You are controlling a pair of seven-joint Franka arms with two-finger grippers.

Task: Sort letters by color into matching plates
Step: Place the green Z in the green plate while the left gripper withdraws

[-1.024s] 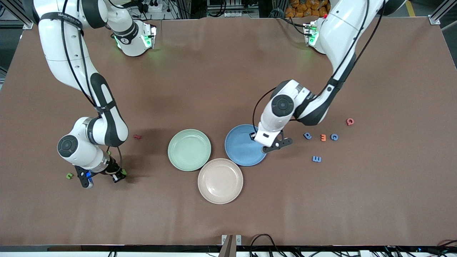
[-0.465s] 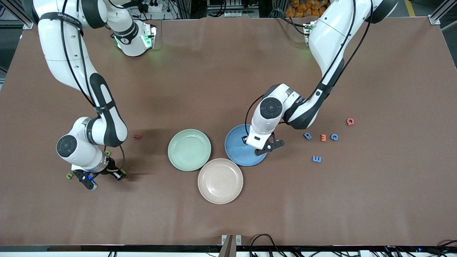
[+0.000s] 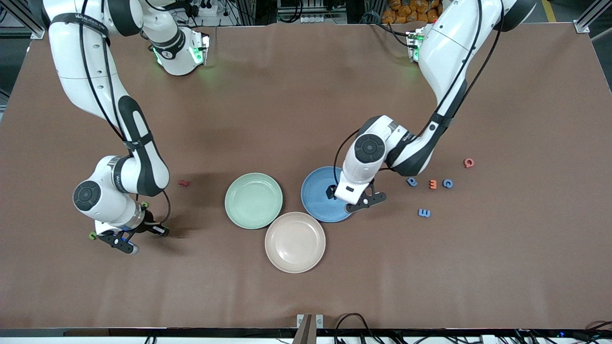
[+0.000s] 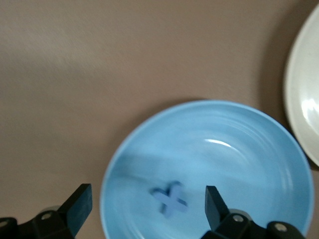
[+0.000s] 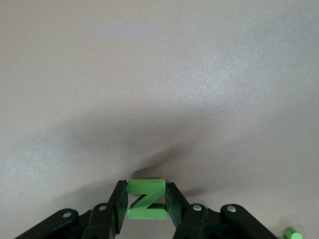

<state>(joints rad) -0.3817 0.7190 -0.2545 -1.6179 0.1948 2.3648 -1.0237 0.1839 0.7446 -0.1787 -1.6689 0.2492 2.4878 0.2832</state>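
Left pincer [image 4: 144,211] spread over blue plate [image 4: 259,149], blue X [image 4: 169,198] in it | right pincer [image 5: 145,201] pinching green Z [image 5: 146,199] above table [image 5: 159,74]

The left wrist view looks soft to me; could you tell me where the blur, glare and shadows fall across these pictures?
Left wrist view: the blue plate and the blue letter in it are smeared, with a glare streak on the plate. Right wrist view: the green Z is sharp and a soft shadow falls on the table. Front view: evenly lit, with arm shadows.
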